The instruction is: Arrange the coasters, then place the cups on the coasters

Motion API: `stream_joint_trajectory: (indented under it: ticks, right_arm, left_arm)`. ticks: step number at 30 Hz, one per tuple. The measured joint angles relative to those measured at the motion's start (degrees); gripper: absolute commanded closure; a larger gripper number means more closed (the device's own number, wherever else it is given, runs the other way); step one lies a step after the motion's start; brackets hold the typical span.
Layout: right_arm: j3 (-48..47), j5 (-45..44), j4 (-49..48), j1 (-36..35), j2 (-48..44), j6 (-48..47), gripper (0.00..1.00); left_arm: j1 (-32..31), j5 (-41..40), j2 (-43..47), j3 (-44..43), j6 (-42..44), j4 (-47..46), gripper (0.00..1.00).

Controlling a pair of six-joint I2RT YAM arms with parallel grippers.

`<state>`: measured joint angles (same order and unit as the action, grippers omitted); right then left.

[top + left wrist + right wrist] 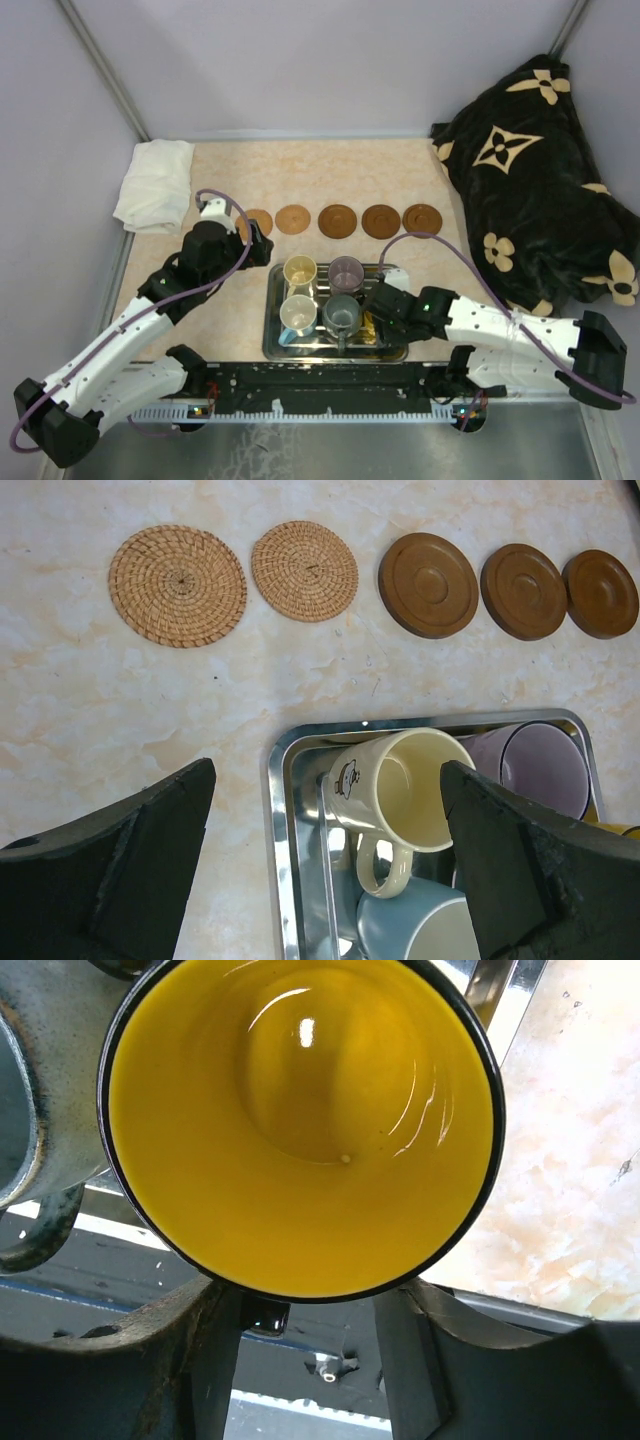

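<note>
Grasp on the orange-yellow cup, at the near right of the tray: my right gripper has its jaws apart astride the handle, so I centre them, clamp firmly, then lift straight up toward the coasters, leaving the left gripper wide apart.

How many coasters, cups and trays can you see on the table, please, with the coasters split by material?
Woven coasters: 2
Wooden coasters: 3
Cups: 5
Tray: 1
Total: 11
</note>
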<state>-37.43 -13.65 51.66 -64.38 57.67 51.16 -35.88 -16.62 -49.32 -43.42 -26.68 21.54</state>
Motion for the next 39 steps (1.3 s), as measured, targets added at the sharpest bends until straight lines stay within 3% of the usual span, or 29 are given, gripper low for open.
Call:
stream_joint_trajectory:
  ticks: [14, 39]
  right_arm:
    - [-0.02, -2.64, -1.4, -0.11, 3.19, 1.22, 0.67]
    - [-1.97, -12.9, -3.3, -0.13, 8.76, 2.27, 0.61]
  left_arm:
    - [0.0, -0.79, 0.61, 1.25, -0.04, 0.33, 0.01]
    - [0.0, -0.79, -1.2, 2.23, -0.28, -0.72, 0.01]
